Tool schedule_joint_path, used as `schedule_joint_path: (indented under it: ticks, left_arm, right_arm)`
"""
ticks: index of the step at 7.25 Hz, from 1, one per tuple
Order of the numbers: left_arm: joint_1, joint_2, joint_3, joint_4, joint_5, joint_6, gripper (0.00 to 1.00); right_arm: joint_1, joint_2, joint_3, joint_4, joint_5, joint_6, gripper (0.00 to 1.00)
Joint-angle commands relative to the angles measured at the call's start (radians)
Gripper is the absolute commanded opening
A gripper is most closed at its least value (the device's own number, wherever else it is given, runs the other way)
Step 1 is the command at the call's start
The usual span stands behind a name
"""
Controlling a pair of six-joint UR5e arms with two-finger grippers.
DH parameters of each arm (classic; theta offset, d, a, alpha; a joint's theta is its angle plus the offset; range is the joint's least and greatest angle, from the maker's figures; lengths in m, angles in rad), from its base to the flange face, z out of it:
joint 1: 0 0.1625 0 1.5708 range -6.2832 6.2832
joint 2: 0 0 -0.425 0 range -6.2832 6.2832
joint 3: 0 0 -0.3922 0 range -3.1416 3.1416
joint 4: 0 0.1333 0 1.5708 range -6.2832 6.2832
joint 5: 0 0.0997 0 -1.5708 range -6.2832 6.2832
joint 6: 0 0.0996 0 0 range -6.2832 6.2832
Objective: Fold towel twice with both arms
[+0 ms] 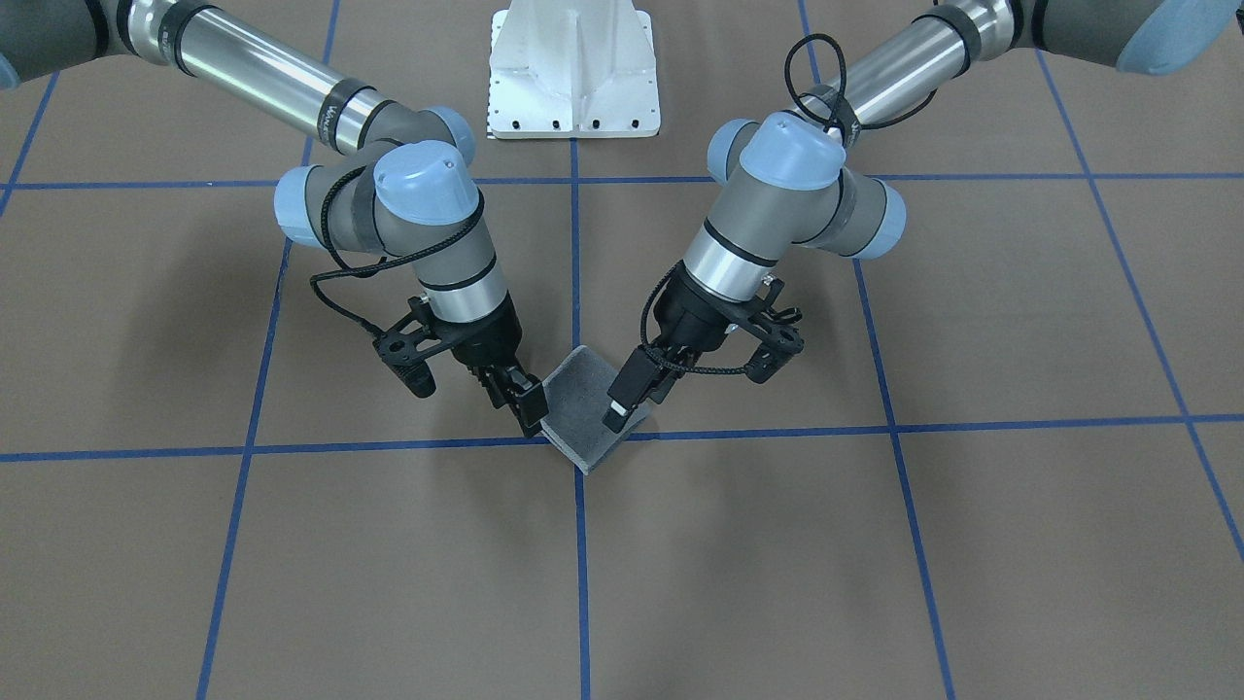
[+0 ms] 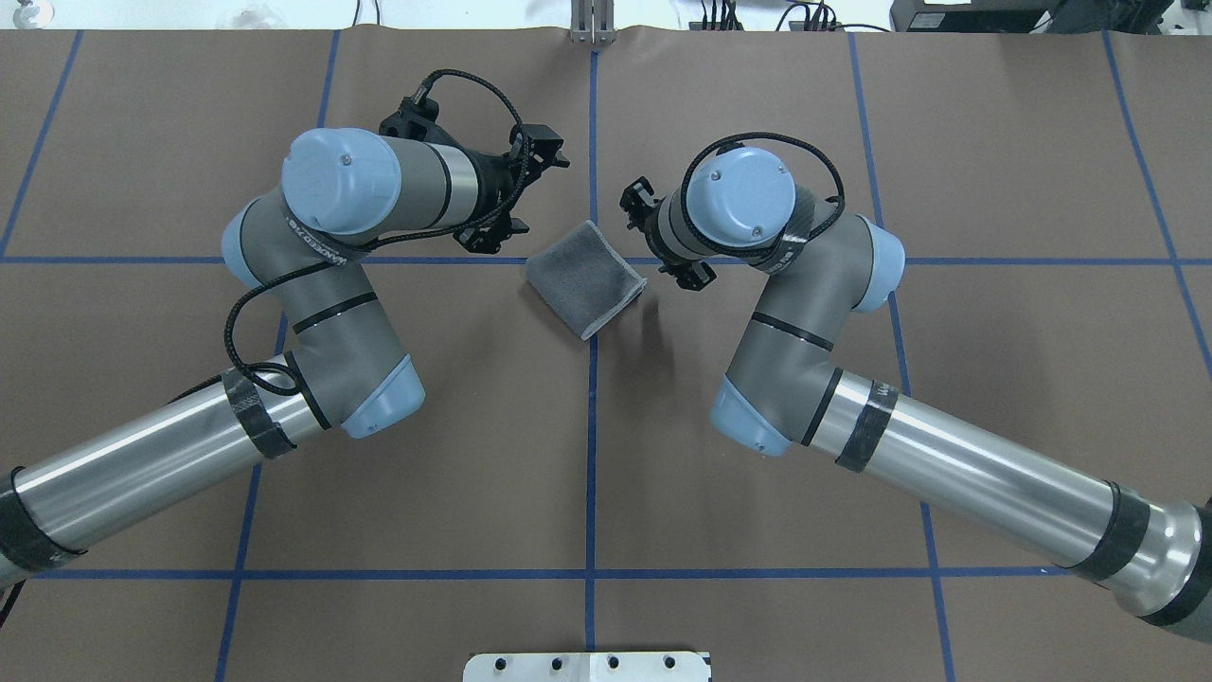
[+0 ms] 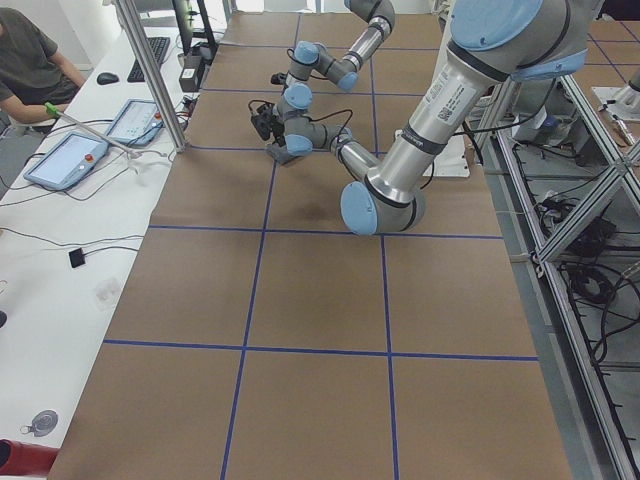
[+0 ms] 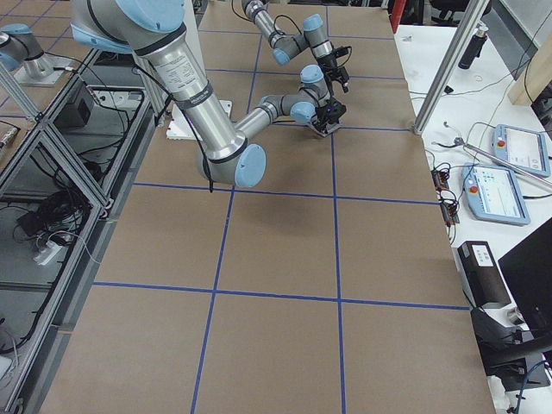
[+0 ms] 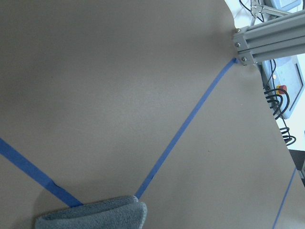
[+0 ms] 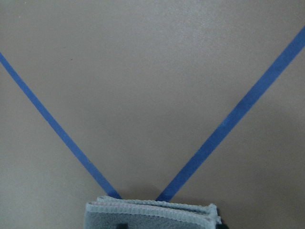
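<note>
In the overhead view the left arm (image 2: 312, 284) comes in from the left, elbow bent, its wrist pointing toward the middle of the table (image 2: 587, 474). The left gripper (image 1: 632, 410) hangs tip-down over one corner of the towel. From the front, its two fingers stand apart, nothing pinched between them, though whether a tip touches the cloth cannot be made out. Its wrist camera shows only a rounded folded edge of the towel at the bottom of the picture.

The towel (image 2: 585, 278) lies between the two grippers, flat on the brown table cover, a small folded packet with its dark grey face up. It sits askew on the crossing of two blue tape lines (image 2: 592, 426), and a light grey hem runs along the side nearest the robot.

To the right, the right arm (image 2: 805, 284) mirrors the first. The right gripper (image 1: 520, 408) stands at the opposite side of the towel, just beside its edge. Its fingers are spread and hold nothing. The right wrist camera looks along the cloth's stacked hemmed edges, several layers lying one on another.

The white pedestal (image 1: 573, 73) stands behind the towel, well apart from it
</note>
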Motion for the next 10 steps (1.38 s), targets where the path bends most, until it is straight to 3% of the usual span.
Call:
schedule_joint_path:
  ticks: [1,4,7,10]
  left_arm:
    - [0.052,0.000,0.049,-0.124,0.120,0.000,1.00]
    - [0.089,-0.006,0.166,-0.301,0.210,0.001,1.00]
    - [0.105,-0.029,0.242,-0.315,0.211,0.003,1.00]
    - [0.105,-0.032,0.252,-0.336,0.212,0.006,1.00]
  right_arm:
    - [0.066,-0.061,0.030,0.004,0.098,-0.056,1.00]
    - [0.104,-0.122,0.082,0.002,0.153,-0.116,1.00]
    - [0.107,-0.122,0.081,0.001,0.154,-0.116,1.00]
    - [0.107,-0.122,0.082,-0.001,0.154,-0.116,1.00]
